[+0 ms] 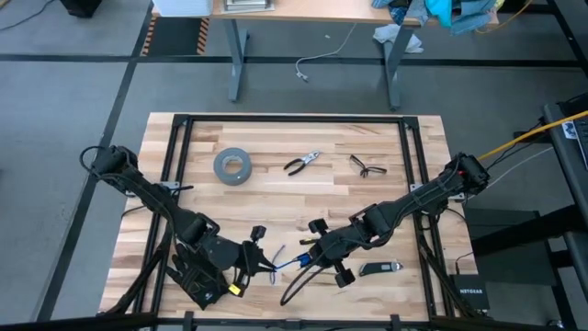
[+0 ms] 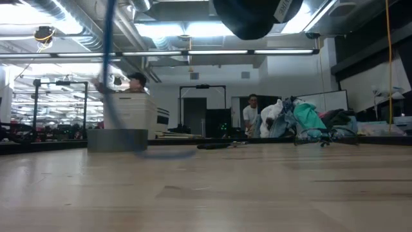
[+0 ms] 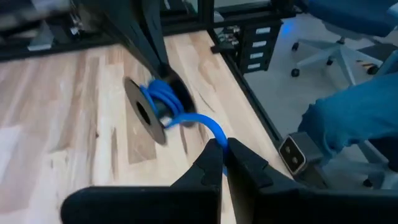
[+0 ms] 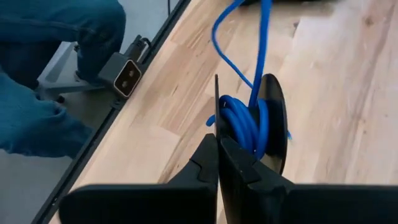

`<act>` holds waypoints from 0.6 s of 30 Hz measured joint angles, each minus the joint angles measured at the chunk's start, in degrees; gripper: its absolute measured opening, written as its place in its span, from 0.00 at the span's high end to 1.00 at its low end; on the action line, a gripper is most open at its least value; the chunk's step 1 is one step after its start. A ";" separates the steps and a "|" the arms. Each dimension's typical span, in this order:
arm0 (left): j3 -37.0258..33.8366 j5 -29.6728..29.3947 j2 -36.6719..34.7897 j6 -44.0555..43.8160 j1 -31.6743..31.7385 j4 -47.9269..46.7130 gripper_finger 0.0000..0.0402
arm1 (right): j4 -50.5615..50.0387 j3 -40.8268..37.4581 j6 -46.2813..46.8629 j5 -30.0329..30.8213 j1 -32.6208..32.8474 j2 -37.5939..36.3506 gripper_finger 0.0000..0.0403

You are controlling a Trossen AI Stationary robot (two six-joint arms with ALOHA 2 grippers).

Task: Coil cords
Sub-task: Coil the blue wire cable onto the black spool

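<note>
The right gripper (image 4: 219, 146) is raised well above the front of the wooden table (image 1: 276, 188), its dark fingers pressed together on the thin rim of a black spool (image 4: 273, 118). Wound between the spool's two flat round flanges, directly ahead of those fingertips, is the cord (image 4: 242, 124): a smooth, glossy blue cable lying in tight round turns. A loose length rises off the winding and arcs away above the gripper.

The left gripper (image 3: 222, 152) is just to the side of the spool, facing it. Its matte black fingers are nearly closed and pinch the free blue strand, which curves from the fingertips across a short gap to the spool. In the high view, the two grippers almost meet near the table's front edge, with the blue cable between them, and a black stretch of cord (image 1: 299, 280) loops toward the front of the table below the right gripper.

Farther back than both grippers lie a thick grey ring of duct tape (image 1: 232, 165), a pair of pliers (image 1: 301, 164) and clear safety glasses (image 1: 367, 166). A folding knife (image 1: 378, 268) rests just beside the right arm. The tabletop is pale planked butcher-block with visible grain.
</note>
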 joint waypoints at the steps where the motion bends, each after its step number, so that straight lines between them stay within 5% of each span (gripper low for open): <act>1: 0.43 -0.27 0.00 1.15 0.00 -0.04 1.00 | 0.13 0.00 -0.57 -0.19 0.07 0.07 1.00; 18: 3.58 -6.27 -0.04 30.56 0.44 0.31 1.00 | 7.65 -0.04 -4.26 -9.65 0.15 0.10 1.00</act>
